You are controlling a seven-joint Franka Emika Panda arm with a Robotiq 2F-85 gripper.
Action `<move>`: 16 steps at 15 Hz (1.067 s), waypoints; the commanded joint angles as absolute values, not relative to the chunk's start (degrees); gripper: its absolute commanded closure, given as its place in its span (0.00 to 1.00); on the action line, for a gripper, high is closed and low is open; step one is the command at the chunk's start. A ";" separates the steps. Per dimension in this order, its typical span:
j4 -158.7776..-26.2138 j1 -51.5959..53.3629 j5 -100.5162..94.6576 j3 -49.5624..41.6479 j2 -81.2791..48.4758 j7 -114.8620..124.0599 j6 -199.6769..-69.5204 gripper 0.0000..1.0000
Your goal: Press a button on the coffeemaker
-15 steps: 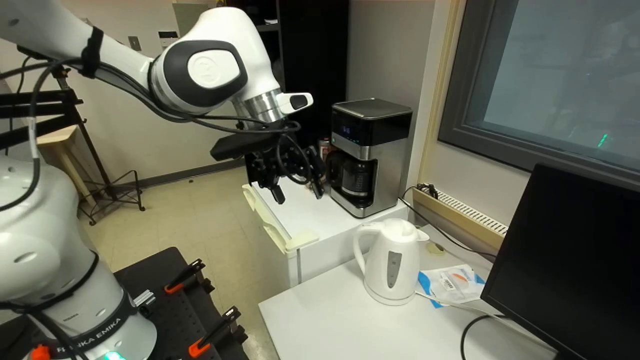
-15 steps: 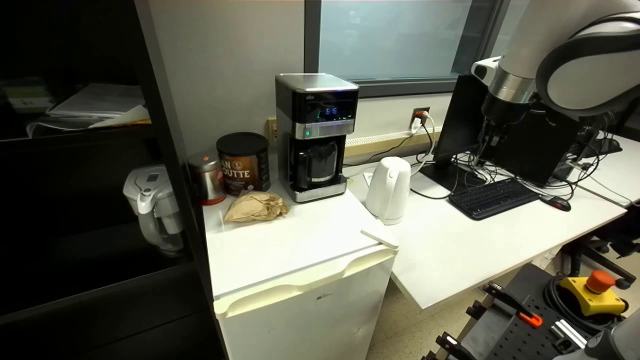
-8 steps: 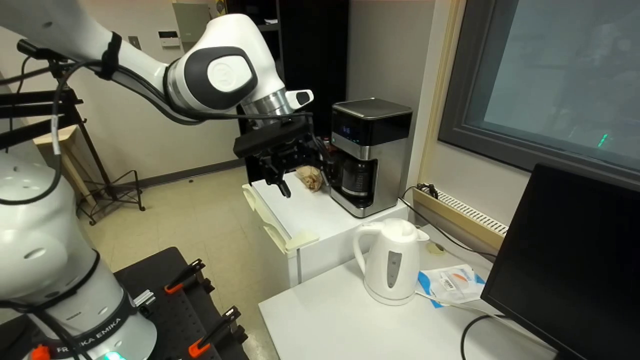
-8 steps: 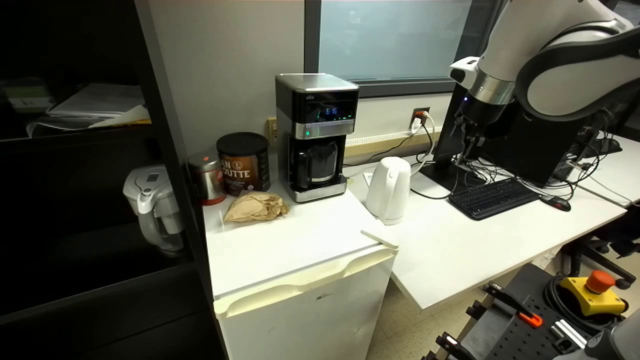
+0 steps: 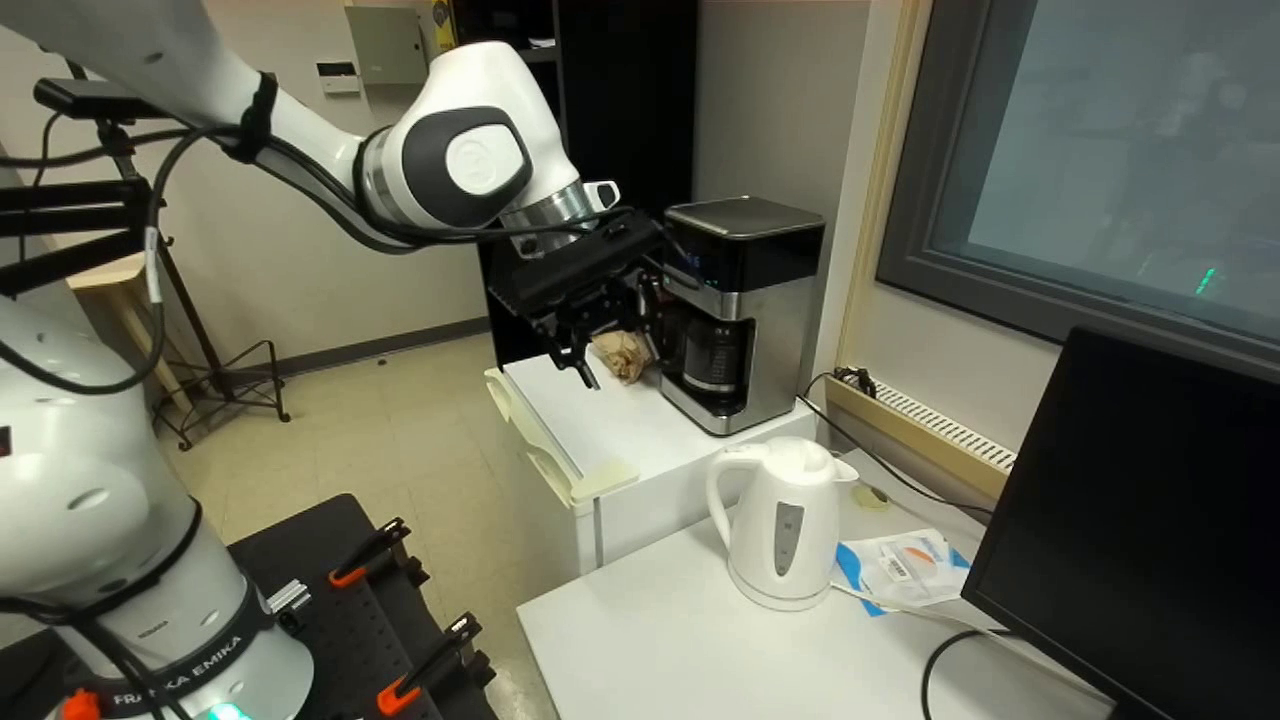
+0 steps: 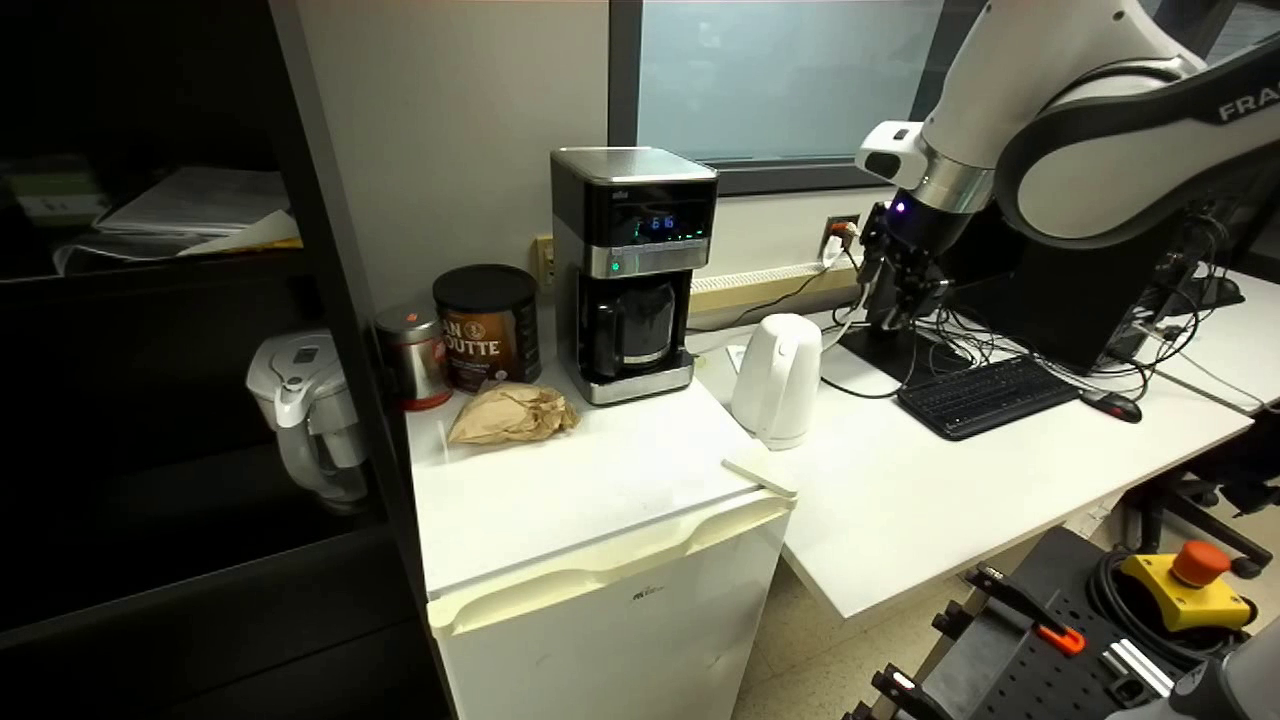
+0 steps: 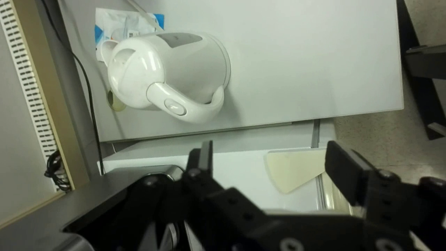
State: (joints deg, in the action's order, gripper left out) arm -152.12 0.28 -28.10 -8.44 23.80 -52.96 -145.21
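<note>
Leaning nearer the coffeemaker (image 6: 640, 262) than a second ago, the pincer (image 7: 268, 157) is hanging, fingers (image 7: 343, 172) spread; the coffeemaker is standing with a white fridge (image 6: 600, 645) beneath it, a kettle (image 6: 775, 385) nearby.

In an exterior view, your coffeemaker (image 6: 632, 262) stands on the fridge (image 6: 600, 500), near the centre of the frame; to its left comes the can (image 6: 487, 330), with the paper bag (image 6: 513, 413) before it, then the canister (image 6: 416, 357). On the desk (image 6: 950, 500) at right you have the kettle (image 6: 775, 380), then the keyboard (image 6: 985, 395) and, farther right, the mouse (image 6: 1112, 405). In the wrist view, your gripper (image 7: 270, 164) spans the bottom and the kettle stands at upper left.
</note>
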 commanded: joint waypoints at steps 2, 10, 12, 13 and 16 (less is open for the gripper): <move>-149.02 1.74 -26.36 -8.85 19.54 -62.85 -148.75 0.58; -144.21 1.15 -27.38 -6.77 11.75 -69.83 -158.04 1.00; -142.63 1.15 -27.17 -6.25 9.37 -70.85 -160.34 0.97; -141.82 0.99 -27.39 -5.95 8.24 -71.19 -161.52 0.97; -139.66 0.71 -27.66 -5.14 5.31 -72.06 -164.09 0.97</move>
State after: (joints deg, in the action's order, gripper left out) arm -142.98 1.38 -27.75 -6.20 9.29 -69.86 -161.32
